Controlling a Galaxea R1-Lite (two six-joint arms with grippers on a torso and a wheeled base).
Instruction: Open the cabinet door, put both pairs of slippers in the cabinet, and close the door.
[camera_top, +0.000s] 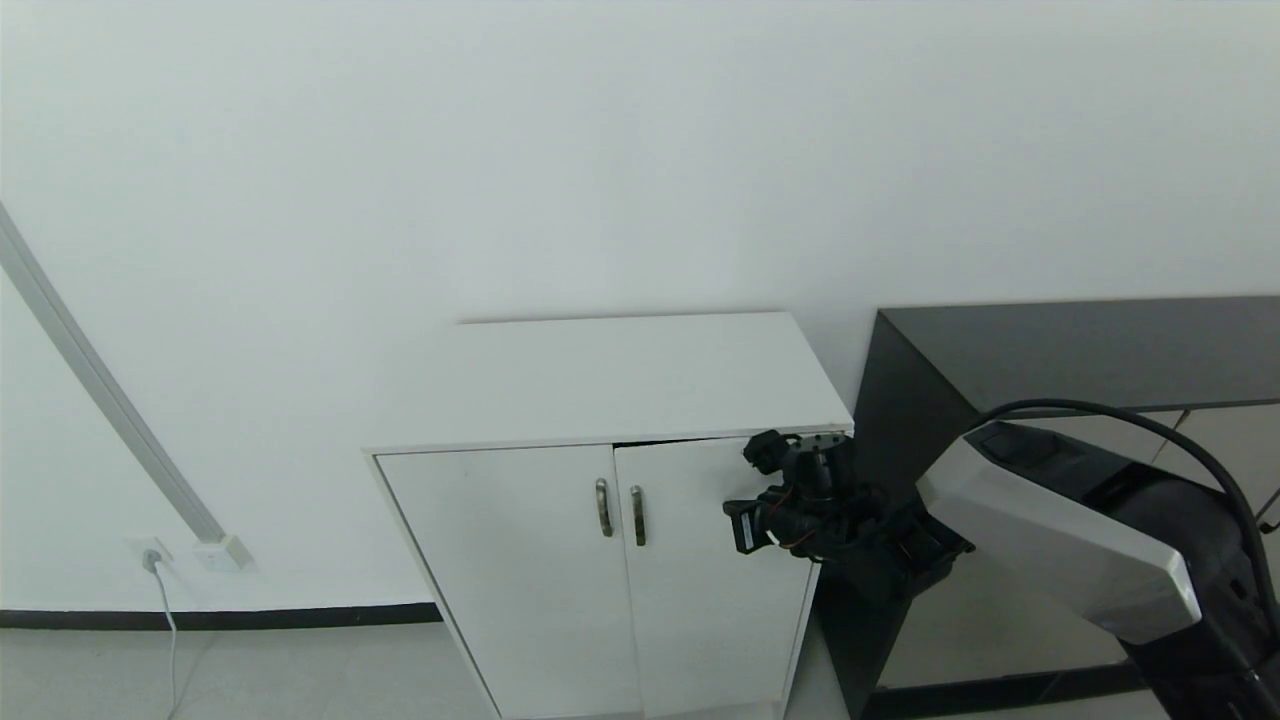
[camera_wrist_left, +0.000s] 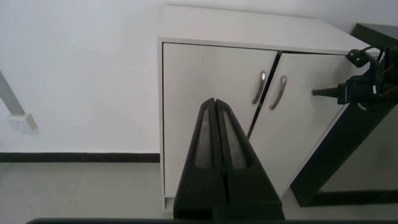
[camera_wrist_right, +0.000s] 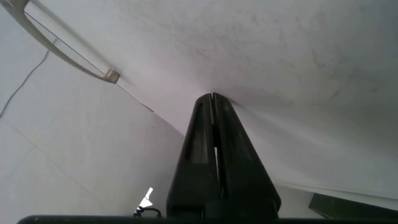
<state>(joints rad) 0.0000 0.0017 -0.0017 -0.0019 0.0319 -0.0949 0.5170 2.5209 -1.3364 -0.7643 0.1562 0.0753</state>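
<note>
The white cabinet (camera_top: 640, 375) stands against the wall with two doors and a pair of metal handles (camera_top: 620, 510) at the middle. Its right door (camera_top: 700, 600) is ajar by a thin dark gap along the top edge and beside the handles (camera_wrist_left: 267, 93). My right gripper (camera_top: 742, 525) is shut, its tips (camera_wrist_right: 213, 98) pressed against the face of the right door near its outer side; the left wrist view shows the right gripper (camera_wrist_left: 320, 93) on that door too. My left gripper (camera_wrist_left: 214, 102) is shut and holds nothing, hanging back in front of the left door (camera_wrist_left: 205, 81).
A black table (camera_top: 1050, 340) stands tight against the cabinet's right side. On the wall to the left are a slanted cable duct (camera_top: 100, 390) and a socket (camera_top: 150, 555) with a cord running down. Bare floor (camera_wrist_left: 81, 193) lies before the cabinet.
</note>
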